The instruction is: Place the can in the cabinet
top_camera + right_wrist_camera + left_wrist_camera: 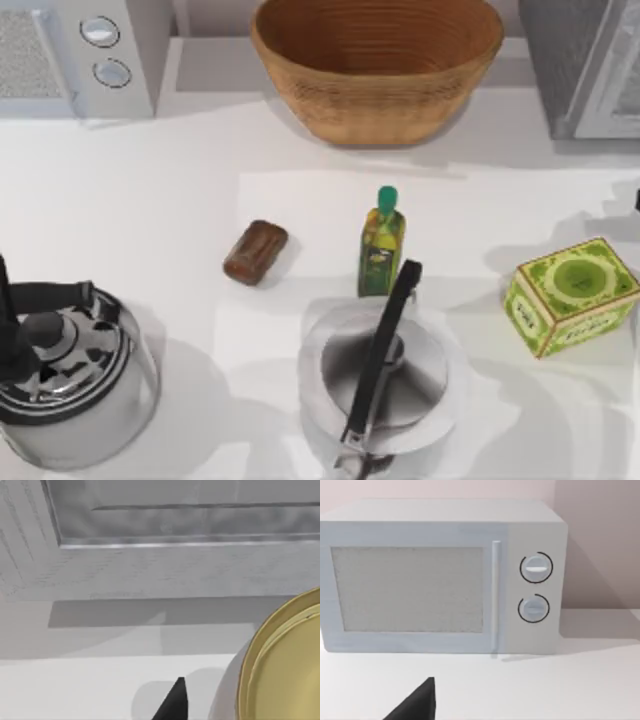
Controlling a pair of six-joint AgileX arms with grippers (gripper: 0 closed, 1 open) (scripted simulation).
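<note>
Can [256, 252]: gold-topped cyl., upright, on tabletop in front of cabinet, beside right pincer tip. Cabinet [585, 65]: back right corner. Left pincer tip [415, 702] faces microwave [440, 577], well apart from can; right pincer tip [172, 702] by cabinet base. Finger state of both: cannot tell.

Top view looking down at a slant on the table [150, 180]; left wrist view facing the microwave [440, 575] close up, shared with the top view's left corner.
</note>
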